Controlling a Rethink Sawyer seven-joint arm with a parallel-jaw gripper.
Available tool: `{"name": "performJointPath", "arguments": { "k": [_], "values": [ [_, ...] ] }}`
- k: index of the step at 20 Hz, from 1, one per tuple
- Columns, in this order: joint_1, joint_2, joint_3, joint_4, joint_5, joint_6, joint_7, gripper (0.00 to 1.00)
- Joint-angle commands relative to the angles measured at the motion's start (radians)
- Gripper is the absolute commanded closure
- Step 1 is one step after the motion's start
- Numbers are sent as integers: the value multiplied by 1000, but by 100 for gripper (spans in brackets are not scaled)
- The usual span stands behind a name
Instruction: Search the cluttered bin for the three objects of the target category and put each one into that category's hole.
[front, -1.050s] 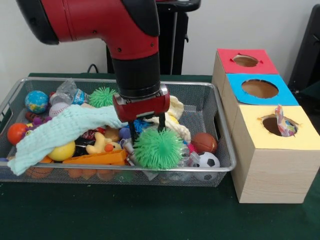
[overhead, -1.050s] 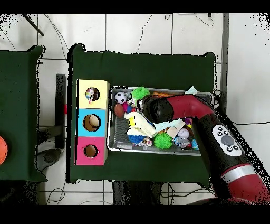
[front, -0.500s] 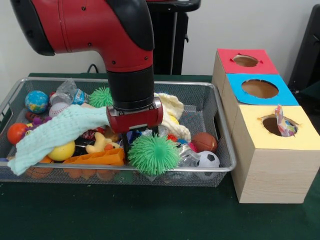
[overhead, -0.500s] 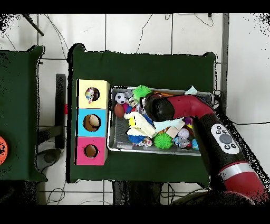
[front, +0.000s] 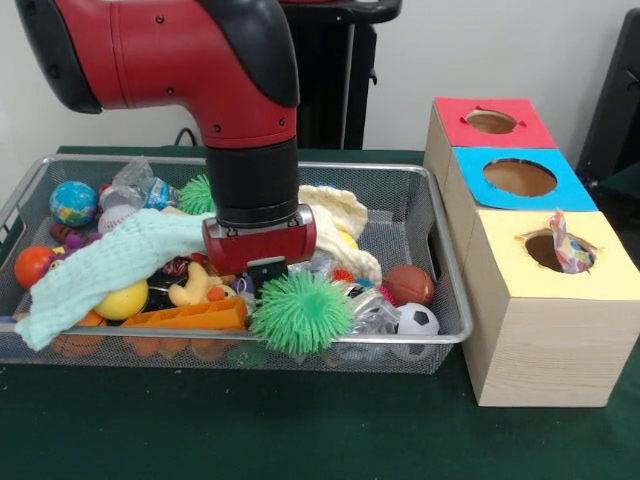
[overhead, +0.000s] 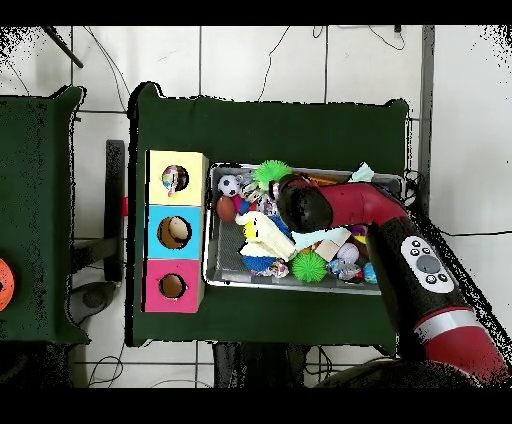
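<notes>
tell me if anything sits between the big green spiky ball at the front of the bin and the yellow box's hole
Partly: the wire mesh bin's end wall stands between the big green spiky ball and the yellow-topped wooden box, and a colourful wrapper already pokes from its hole.

Wire-mesh metal bin, knit cloth

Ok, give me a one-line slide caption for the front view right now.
Sawyer's hand buried in the cluttered wire bin just behind a green spiky ball, three colour-topped sorting boxes alongside.
</notes>
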Motion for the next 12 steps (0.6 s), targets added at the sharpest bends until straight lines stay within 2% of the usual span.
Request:
{"name": "performJointPath", "arguments": {
  "k": [1, 6, 8, 12],
  "values": [
    [51, 80, -105, -1, -55, -138, 144, 100],
    [32, 40, -119, 68, -9, -131, 146, 100],
    [0, -33, -110, 147, 23, -102, 134, 100],
    [-87, -173, -72, 276, 87, 15, 43, 100]
  ]
}}
